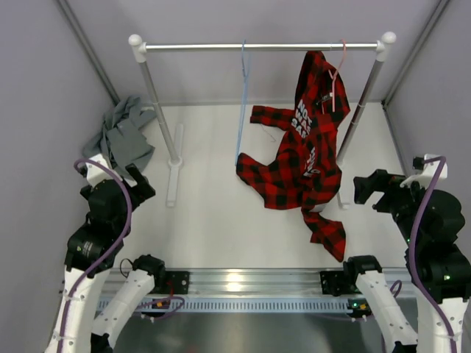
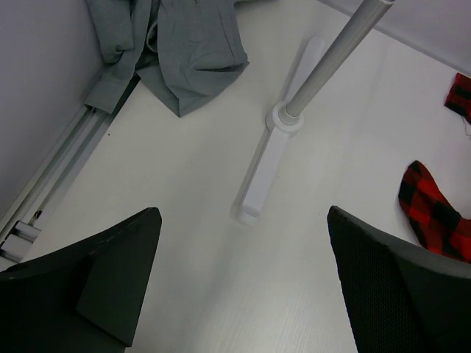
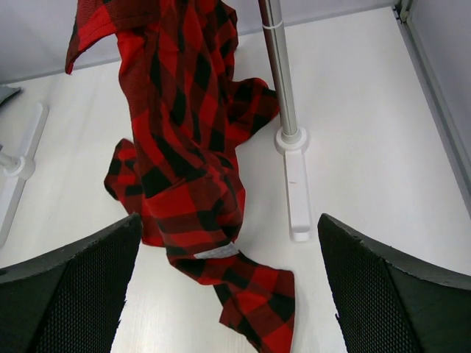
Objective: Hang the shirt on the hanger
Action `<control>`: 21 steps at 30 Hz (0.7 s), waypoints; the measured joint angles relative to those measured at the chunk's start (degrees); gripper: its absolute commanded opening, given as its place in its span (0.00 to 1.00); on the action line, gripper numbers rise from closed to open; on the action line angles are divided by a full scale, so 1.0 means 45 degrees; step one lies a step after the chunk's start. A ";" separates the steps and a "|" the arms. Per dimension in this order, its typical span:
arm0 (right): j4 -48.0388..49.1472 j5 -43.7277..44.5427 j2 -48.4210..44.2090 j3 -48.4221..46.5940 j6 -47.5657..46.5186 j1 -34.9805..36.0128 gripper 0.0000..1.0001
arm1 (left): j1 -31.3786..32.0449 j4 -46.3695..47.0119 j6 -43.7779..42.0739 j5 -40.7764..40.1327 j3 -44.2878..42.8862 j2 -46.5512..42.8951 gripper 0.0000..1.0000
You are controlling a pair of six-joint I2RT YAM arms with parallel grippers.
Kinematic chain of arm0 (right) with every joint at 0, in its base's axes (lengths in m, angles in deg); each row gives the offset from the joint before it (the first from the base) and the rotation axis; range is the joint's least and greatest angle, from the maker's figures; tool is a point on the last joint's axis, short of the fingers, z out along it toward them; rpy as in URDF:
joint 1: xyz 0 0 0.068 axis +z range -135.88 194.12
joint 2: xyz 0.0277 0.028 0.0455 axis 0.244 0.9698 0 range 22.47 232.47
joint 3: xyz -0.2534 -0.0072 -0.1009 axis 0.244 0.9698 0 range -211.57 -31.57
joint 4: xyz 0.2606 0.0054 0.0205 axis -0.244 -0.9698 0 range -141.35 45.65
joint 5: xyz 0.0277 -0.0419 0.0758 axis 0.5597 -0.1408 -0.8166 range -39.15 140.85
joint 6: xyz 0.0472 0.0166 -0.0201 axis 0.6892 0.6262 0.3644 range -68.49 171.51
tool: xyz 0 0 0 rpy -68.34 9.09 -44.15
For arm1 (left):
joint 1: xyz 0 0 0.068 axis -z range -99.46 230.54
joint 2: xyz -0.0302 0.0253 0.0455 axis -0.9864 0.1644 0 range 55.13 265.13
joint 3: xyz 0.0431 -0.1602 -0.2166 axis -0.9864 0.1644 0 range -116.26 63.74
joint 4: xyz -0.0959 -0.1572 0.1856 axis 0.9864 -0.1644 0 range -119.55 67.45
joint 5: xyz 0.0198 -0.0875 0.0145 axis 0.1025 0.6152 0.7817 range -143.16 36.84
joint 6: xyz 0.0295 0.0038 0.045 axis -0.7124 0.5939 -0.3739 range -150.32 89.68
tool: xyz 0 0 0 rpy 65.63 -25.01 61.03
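The grey shirt (image 1: pixel 120 136) lies crumpled on the table at the far left by the wall; it also shows at the top of the left wrist view (image 2: pixel 173 48). The light-blue hanger (image 1: pixel 242 99) hangs empty from the rail (image 1: pixel 261 46), seen edge-on. My left gripper (image 1: pixel 134 184) is open and empty, near the grey shirt and apart from it; its fingers (image 2: pixel 110 283) spread wide over bare table. My right gripper (image 1: pixel 372 190) is open and empty at the right, its fingers (image 3: pixel 77 283) wide apart to the right of the plaid shirt.
A red-and-black plaid shirt (image 1: pixel 302 151) hangs from a pink hanger (image 1: pixel 338 73) on the rail and trails onto the table (image 3: pixel 191 147). The rack's two posts (image 1: pixel 158 103) (image 1: pixel 360 110) stand on white feet (image 2: pixel 276 158) (image 3: pixel 296 184). Walls close both sides.
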 measured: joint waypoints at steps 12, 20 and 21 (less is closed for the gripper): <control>0.0024 0.0015 -0.0593 0.0005 0.0126 0.0000 0.99 | 0.0000 -0.0136 0.1598 -0.1132 -0.0005 0.1409 0.98; 0.0248 -0.1394 -0.0899 0.0345 0.0534 0.0000 0.99 | -0.3638 0.1030 0.3453 -0.1268 -0.0369 0.6363 0.98; 0.0262 -0.1540 -0.0913 0.0389 0.0554 0.0000 0.99 | -0.4522 0.1321 0.3706 -0.0831 -0.0457 0.7155 0.98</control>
